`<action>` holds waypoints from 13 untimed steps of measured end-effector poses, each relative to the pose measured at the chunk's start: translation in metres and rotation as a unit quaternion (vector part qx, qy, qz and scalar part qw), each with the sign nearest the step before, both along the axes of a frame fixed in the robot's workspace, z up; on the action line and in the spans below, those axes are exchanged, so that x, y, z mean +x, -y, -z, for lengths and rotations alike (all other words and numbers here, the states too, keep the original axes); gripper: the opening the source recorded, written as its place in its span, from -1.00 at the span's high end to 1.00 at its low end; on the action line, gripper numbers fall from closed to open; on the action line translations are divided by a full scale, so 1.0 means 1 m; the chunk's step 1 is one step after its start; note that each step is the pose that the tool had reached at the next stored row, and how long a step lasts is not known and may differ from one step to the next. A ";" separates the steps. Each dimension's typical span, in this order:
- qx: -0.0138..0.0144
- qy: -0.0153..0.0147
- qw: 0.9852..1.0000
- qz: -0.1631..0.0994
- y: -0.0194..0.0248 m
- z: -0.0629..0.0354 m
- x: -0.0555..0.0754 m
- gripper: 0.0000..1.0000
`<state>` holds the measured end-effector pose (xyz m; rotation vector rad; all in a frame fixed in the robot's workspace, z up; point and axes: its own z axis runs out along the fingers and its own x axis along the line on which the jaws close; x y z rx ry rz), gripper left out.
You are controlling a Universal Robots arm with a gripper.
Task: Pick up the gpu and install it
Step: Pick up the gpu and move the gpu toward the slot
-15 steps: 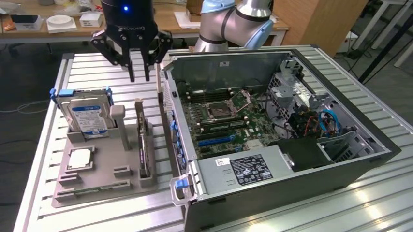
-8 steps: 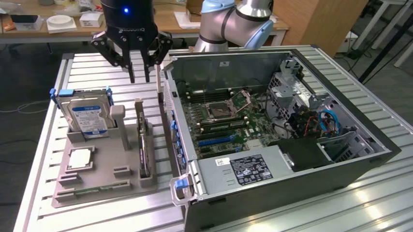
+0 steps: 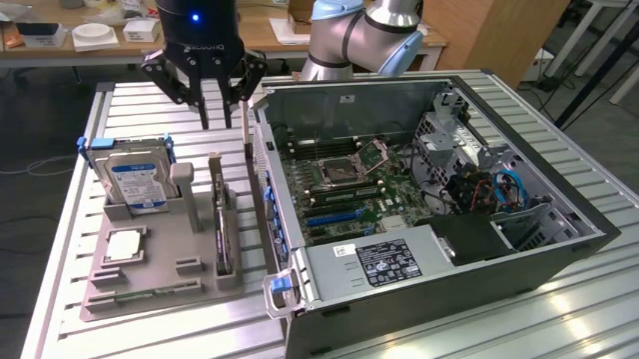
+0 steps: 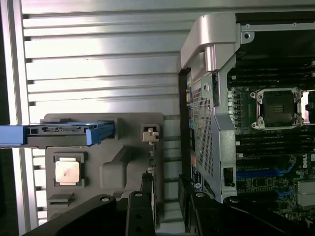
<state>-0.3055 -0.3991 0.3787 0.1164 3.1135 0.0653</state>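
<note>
Hovering over the table (image 3: pixel 130 112) with tool (image 3: pixel 221 120) partly open, empty, near the gpu (image 3: pixel 221 232) standing edge-on in holder (image 3: pixel 150 280).

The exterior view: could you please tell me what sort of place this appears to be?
Probably a robotics lab or workshop: an open computer case lies on a slatted aluminium table beside a grey fixture holding the gpu and a hard drive, with cluttered wooden desks behind.
</note>
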 end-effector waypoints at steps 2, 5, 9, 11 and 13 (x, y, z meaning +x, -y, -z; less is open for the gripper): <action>0.000 0.000 1.000 0.000 0.0000 0.0008 0.000 0.29; 0.000 0.000 1.000 0.000 0.0000 0.0014 0.000 0.29; 0.000 0.000 1.000 0.000 -0.0001 0.0031 0.000 0.29; 0.000 0.000 1.000 0.000 0.0000 0.0033 0.000 0.29; 0.000 0.000 1.000 0.000 0.0000 0.0036 0.000 0.29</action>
